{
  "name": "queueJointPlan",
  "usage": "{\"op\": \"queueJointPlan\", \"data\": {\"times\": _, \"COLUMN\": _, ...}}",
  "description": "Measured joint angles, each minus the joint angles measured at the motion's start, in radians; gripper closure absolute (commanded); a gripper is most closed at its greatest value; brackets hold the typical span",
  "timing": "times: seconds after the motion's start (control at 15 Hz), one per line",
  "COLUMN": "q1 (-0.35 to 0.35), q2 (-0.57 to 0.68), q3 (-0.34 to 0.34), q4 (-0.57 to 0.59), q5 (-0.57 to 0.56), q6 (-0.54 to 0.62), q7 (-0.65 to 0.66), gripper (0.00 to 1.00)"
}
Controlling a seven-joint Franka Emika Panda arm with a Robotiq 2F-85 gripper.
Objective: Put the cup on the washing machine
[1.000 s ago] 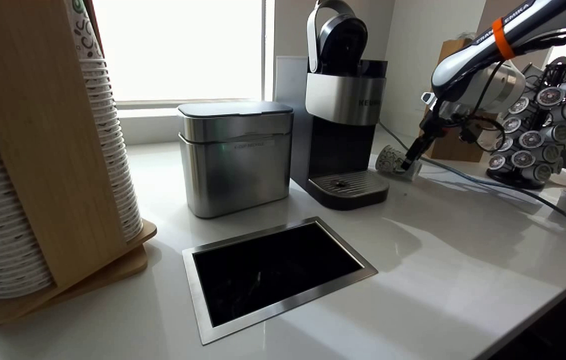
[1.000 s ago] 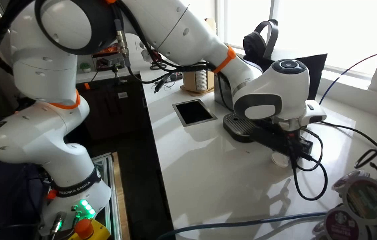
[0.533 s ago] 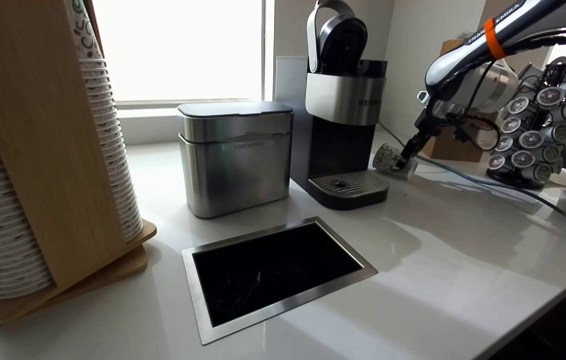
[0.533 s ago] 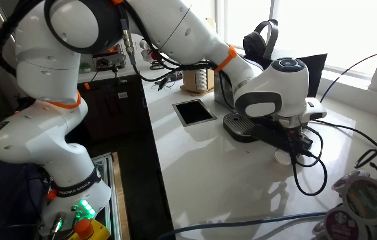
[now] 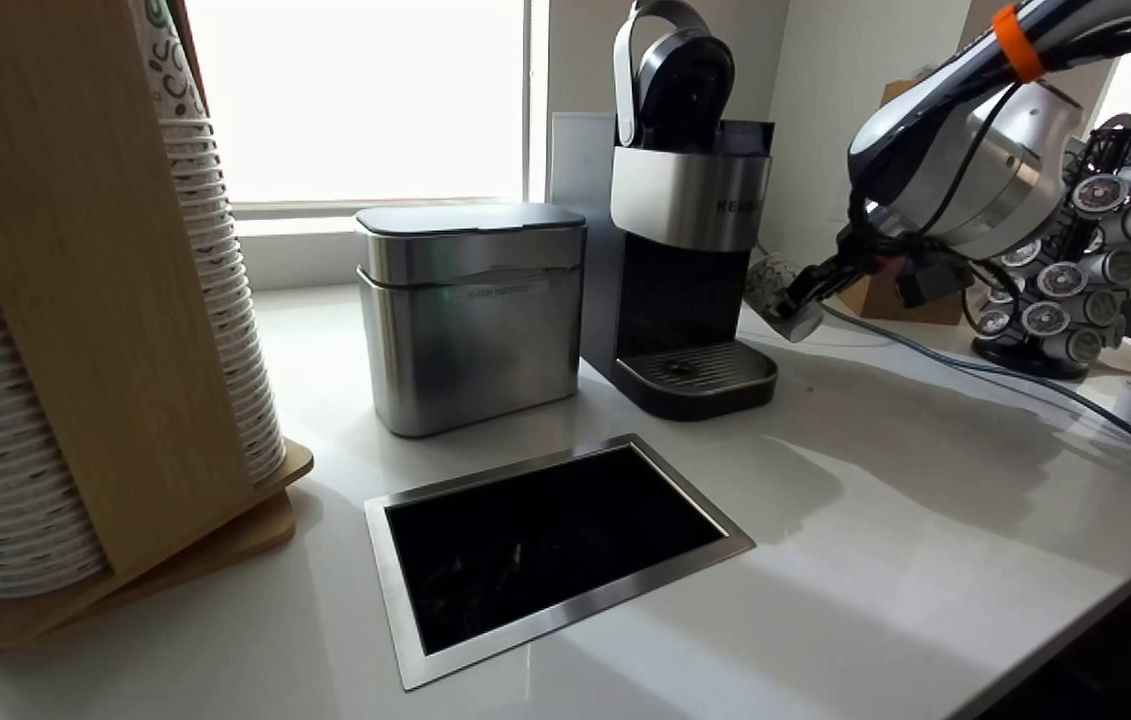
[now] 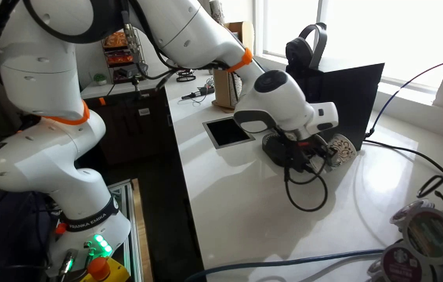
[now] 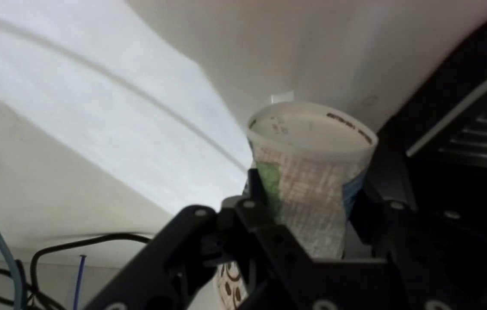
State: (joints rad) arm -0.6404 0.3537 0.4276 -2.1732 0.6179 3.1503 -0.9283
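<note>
Pinched between my fingers is the cup (image 7: 312, 133), a pale paper one with coloured patches and a printed base. My gripper (image 7: 310, 189) is shut on its sides, a finger against each. In an exterior view the cup (image 5: 773, 283) is tilted, its base pointing down and forward, and it appears raised off the counter beside the coffee maker (image 5: 693, 200). My gripper (image 5: 797, 292) comes at it from the right there. Brown swirls mark the cup (image 6: 342, 150) in an exterior view, where the hand hides part of it. The washing machine is out of view.
The coffee maker's drip tray (image 5: 700, 368) lies close to the cup. A metal bin (image 5: 480, 335) and a framed counter opening (image 5: 670, 565) are nearby. The pod stand (image 5: 1063, 275) stands at right, and a cable (image 5: 1015, 378) crosses the counter. Stacked cups (image 5: 215, 260) fill a wooden holder.
The gripper has closed on the cup. Both have risen and tilted, and in an exterior view the hand has swung left, baring the patterned cup.
</note>
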Motion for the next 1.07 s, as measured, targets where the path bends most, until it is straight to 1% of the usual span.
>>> {"op": "queueJointPlan", "data": {"times": 0.13, "q1": -0.077, "q2": -0.035, "q3": 0.155, "q4": -0.074, "q5": 0.126, "q6": 0.155, "q7": -0.008, "gripper": 0.76}}
{"op": "queueJointPlan", "data": {"times": 0.2, "q1": -0.115, "q2": -0.047, "q3": 0.231, "q4": -0.100, "q5": 0.150, "q6": 0.228, "q7": 0.016, "gripper": 0.76}}
{"op": "queueJointPlan", "data": {"times": 0.33, "q1": -0.192, "q2": -0.058, "q3": 0.374, "q4": -0.147, "q5": 0.134, "q6": 0.388, "q7": 0.131, "gripper": 0.76}}
{"op": "queueJointPlan", "data": {"times": 0.4, "q1": -0.232, "q2": -0.059, "q3": 0.439, "q4": -0.179, "q5": 0.101, "q6": 0.472, "q7": 0.205, "gripper": 0.76}}
{"op": "queueJointPlan", "data": {"times": 0.47, "q1": -0.268, "q2": -0.059, "q3": 0.487, "q4": -0.218, "q5": 0.058, "q6": 0.551, "q7": 0.280, "gripper": 0.76}}
{"op": "queueJointPlan", "data": {"times": 0.53, "q1": -0.297, "q2": -0.059, "q3": 0.517, "q4": -0.264, "q5": 0.015, "q6": 0.616, "q7": 0.344, "gripper": 0.76}}
{"op": "queueJointPlan", "data": {"times": 0.67, "q1": -0.337, "q2": -0.060, "q3": 0.537, "q4": -0.362, "q5": -0.029, "q6": 0.720, "q7": 0.441, "gripper": 0.76}}
{"op": "queueJointPlan", "data": {"times": 0.8, "q1": -0.368, "q2": -0.059, "q3": 0.532, "q4": -0.458, "q5": -0.033, "q6": 0.825, "q7": 0.529, "gripper": 0.76}}
{"op": "queueJointPlan", "data": {"times": 0.87, "q1": -0.388, "q2": -0.058, "q3": 0.528, "q4": -0.506, "q5": -0.061, "q6": 0.875, "q7": 0.565, "gripper": 0.76}}
{"op": "queueJointPlan", "data": {"times": 1.0, "q1": -0.428, "q2": -0.051, "q3": 0.517, "q4": -0.615, "q5": -0.177, "q6": 0.993, "q7": 0.611, "gripper": 0.76}}
{"op": "queueJointPlan", "data": {"times": 1.07, "q1": -0.432, "q2": -0.030, "q3": 0.502, "q4": -0.642, "q5": -0.220, "q6": 1.053, "q7": 0.597, "gripper": 0.76}}
